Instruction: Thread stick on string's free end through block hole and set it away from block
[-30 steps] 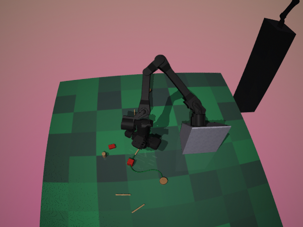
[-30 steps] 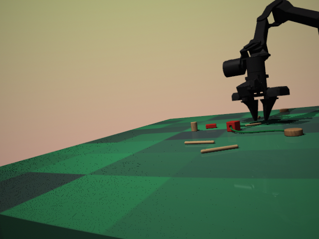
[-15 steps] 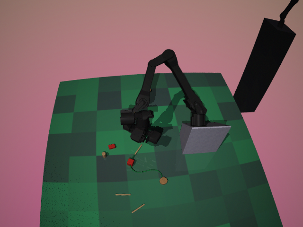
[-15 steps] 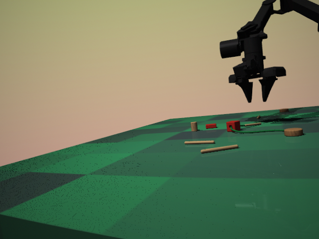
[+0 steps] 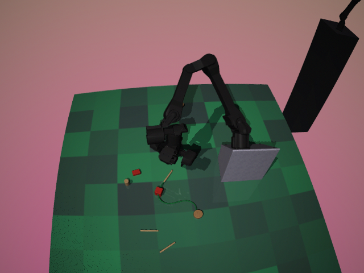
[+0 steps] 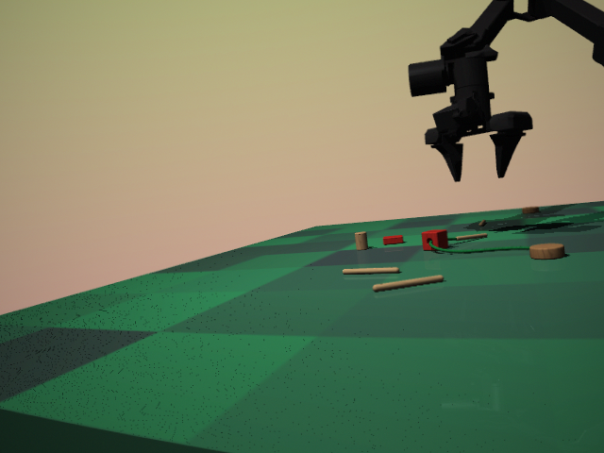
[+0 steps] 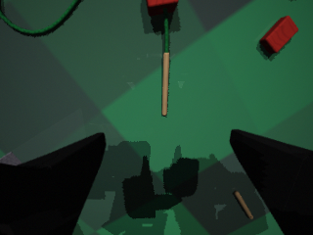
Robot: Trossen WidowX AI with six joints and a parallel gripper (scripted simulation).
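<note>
As you look across the table from above, going left to right, a short round peg (image 5: 127, 181) (image 6: 360, 241) stands up first. Just beside it lies a little red brick (image 5: 136, 172) (image 6: 393, 240) (image 7: 280, 34). Nearer the bottom, 2 loose sticks lie flat: 1 straight stick (image 5: 149, 230) (image 6: 370, 270) and 1 slanted stick (image 5: 167, 247) (image 6: 408, 282).

Next is the red block (image 5: 158, 191) (image 6: 434, 240) (image 7: 162, 5), sitting on the table. It is chunky, with flat sides and a dark round hole. The green string (image 5: 176, 202) (image 6: 480, 251) (image 7: 166, 36) goes in 1 side and comes out the other. The string's stick (image 5: 168, 176) (image 6: 471, 237) (image 7: 165, 84) lies past the block, on the side away from the button. It is thin, straight and light tan.

The black gripper (image 5: 178, 162) (image 6: 478, 178) (image 7: 168, 137) is up above the table. Its 2 fingers are wide apart, with nothing in them. On the right, the string makes a wavy line to the round, flat brown button (image 5: 198, 214) (image 6: 546, 251).
</note>
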